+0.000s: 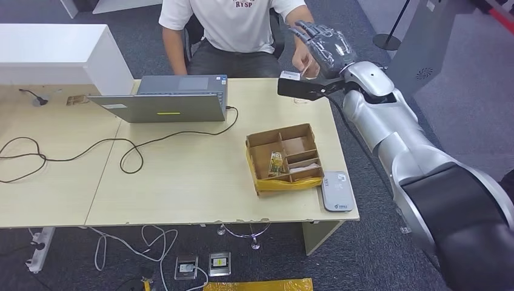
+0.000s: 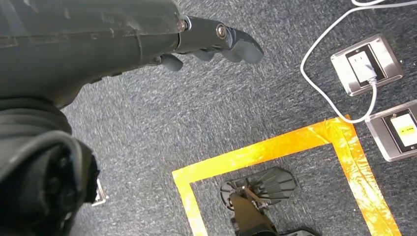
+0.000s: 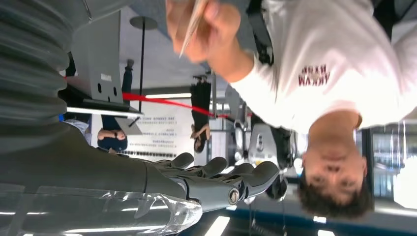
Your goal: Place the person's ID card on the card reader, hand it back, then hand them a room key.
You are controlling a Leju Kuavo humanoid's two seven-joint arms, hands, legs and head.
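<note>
We take the open brown cardboard box with its inner dividers (image 1: 285,159) as our landmark on the pale wooden table (image 1: 182,182). Well beyond the box, past the table's far edge, our right hand (image 1: 324,48) is raised with its dark fingers (image 3: 231,179) spread and nothing between them, facing the seated person in a white T-shirt (image 1: 233,24). The person's hand (image 1: 301,60) pinches a thin, pale card (image 1: 309,65), seen edge-on in the right wrist view, just beside our palm; we cannot tell whether card and palm touch. We judge this to be either the ID card or a room key, and cannot tell which. A card like this should be light, stiff and slick, easy to drop if squeezed on its faces near a corner, so we would take it by a short edge, thumb on one face and fingers on the other, well onto the surface. Just beside the box, on its near-right side, lies the flat grey rectangular card reader (image 1: 337,191), with no card on it. Inside the box, small flat items sit in the compartments, too small for us to identify. Our left hand (image 2: 211,42) hangs over the grey carpet, fingers loosely extended and holding nothing.
</note>
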